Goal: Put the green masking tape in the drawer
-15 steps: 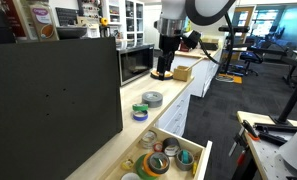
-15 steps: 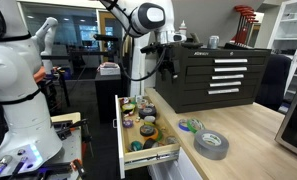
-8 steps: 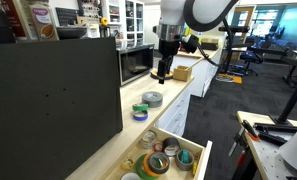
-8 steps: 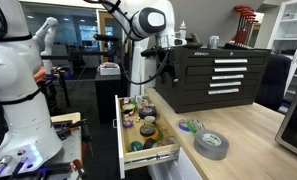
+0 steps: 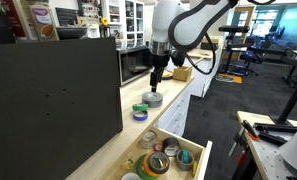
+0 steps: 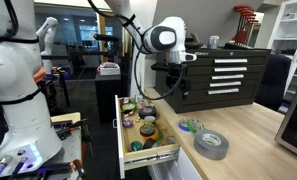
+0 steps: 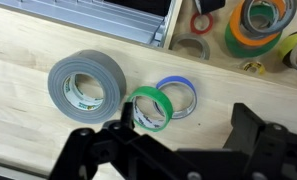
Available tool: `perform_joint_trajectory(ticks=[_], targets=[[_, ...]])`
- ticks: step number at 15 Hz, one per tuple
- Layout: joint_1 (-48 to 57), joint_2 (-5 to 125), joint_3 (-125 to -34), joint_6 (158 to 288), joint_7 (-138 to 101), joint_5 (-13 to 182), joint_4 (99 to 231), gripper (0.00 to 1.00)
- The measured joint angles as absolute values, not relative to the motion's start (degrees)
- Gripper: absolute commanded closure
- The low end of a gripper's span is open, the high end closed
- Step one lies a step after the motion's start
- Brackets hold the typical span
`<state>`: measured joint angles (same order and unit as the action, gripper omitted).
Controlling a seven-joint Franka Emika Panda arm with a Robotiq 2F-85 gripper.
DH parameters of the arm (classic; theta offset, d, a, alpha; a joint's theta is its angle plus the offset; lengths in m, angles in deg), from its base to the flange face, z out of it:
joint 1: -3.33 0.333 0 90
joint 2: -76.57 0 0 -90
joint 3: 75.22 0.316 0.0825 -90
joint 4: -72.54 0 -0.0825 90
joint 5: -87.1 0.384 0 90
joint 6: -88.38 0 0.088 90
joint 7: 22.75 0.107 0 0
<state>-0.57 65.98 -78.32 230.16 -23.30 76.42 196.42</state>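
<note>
One step is judged in hand: approach above the green masking tape (image 7: 150, 108) on the desk (image 7: 28, 130), fingers (image 7: 263, 140) spread, empty. Lowering astride its rim is required next.

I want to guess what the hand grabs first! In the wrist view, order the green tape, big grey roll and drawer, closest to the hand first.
1. green masking tape, right in front of the hand.
2. grey roll, farther off, to the left.
3. drawer, farthest, at the top right.
</note>
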Motion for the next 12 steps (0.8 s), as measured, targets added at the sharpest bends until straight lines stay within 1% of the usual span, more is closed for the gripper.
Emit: perform_joint_trajectory(ticks=[6, 12], targets=[[-1.87, 55.17, -78.08, 232.04, -36.09, 79.66, 187.69, 0.0], [-5.95, 47.24, -75.24, 231.92, -48.93, 83.86, 179.65, 0.0]])
